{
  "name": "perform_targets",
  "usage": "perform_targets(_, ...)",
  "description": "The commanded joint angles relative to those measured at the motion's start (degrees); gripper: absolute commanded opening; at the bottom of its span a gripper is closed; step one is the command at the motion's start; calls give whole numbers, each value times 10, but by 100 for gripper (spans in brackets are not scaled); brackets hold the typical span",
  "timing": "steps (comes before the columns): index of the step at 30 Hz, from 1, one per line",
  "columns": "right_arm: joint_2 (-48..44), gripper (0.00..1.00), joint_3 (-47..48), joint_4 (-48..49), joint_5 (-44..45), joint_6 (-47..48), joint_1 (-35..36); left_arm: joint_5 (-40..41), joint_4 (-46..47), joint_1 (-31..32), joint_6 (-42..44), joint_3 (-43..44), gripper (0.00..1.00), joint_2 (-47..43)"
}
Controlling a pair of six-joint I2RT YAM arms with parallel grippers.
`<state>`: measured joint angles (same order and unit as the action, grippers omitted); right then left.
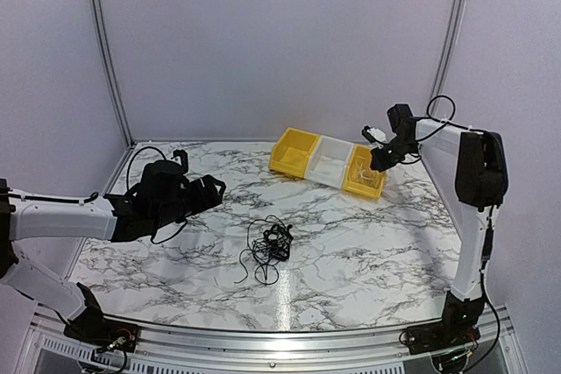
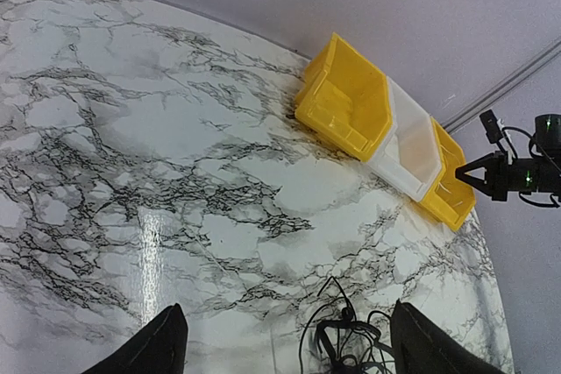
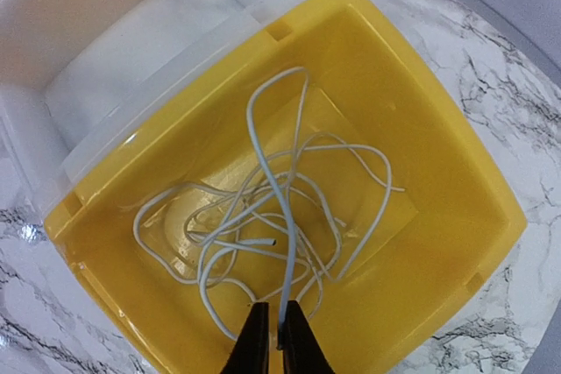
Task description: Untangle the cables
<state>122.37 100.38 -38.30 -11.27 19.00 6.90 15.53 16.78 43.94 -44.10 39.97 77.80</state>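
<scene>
Table: the marble table (image 1: 368,251) carries everything, and both arms are bolted at its near edge.
Bins: three bins (image 1: 331,164) stand in a row at the far right, in the order yellow, white, yellow.
Tangle: the black tangle (image 1: 273,247) lies loose near the table's middle, well apart from the bins. It is a dense knot with thin loops straying out.
White cable: the white cable (image 3: 254,240) lies coiled in the right yellow bin (image 3: 438,129). One strand rises from the coil to your right gripper.
Left gripper: the left gripper (image 2: 287,306) has its jaws wide apart and holds nothing. It hangs well above the table, near the tangle but not touching it.
Right gripper: the right gripper (image 3: 277,308) has its jaws all but closed, pinching that one white strand. It sits over the inside of the right yellow bin.
Step in hand: this looks like dropping off a freed cable.
- Stay over the bin's inside as you let go, so the strand falls inside and does not drape over the wall.
- Open fully, then lift straight up.
- Watch the wrist view to see that the strand leaves the pads.
Risk: a thin, springy strand may cling to a finger and drag the coil out.
Left arm advice: have it take an outer loop, not the knot.
</scene>
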Motion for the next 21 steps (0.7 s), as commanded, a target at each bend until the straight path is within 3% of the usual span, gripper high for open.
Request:
perform_targets(1, -68, 14, 9, -13, 13, 2, 7, -1, -2, 1, 17, -6, 83, -12)
perform_targets(3, -99, 34, -10, -17, 18, 2, 7, -4, -8, 1, 16, -9, 83, -13)
perform_targets(7, -156, 47, -53, -22, 14, 12, 7, -16, -24, 1, 12, -14, 84, -14)
perform_targets(13, -224, 49, -116, -13, -12, 24, 10, -25, -96, 1, 33, -6, 84, -16)
perform_targets(21, -295, 37, -195, -29, -125, 118, 99, -133, -154, 2, 59, -11, 73, -6)
